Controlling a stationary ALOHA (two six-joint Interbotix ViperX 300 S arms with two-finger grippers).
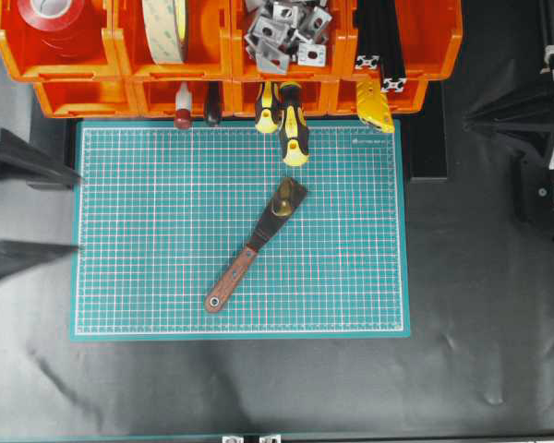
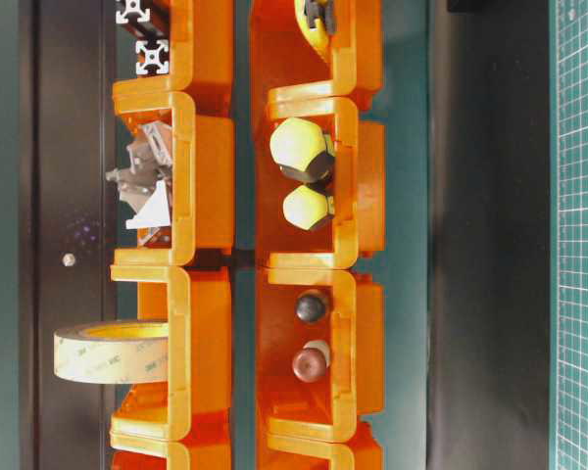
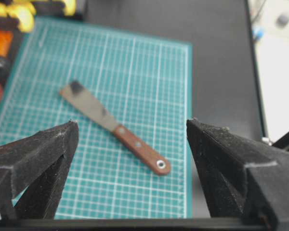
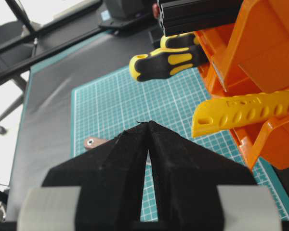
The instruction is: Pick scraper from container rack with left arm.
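The scraper (image 1: 255,245) is lying flat on the green cutting mat (image 1: 148,231), blade toward the container rack (image 1: 222,55), handle pointing away from it. The left hand (image 3: 130,139) is hanging spread wide, well apart from the scraper, gripping nothing. The right hand (image 4: 148,126) is sitting pressed together, empty.

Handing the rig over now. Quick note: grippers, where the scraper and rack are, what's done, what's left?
Left gripper: open, empty, at the mat's left edge.
Right gripper: shut, empty, parked right.
Scraper: flat on the green mat, blade toward the container rack, handle toward the near edge. It is out of the bins already.
Done: scraper out of the rack.
Left: nothing visible, unless a held scraper is wanted.
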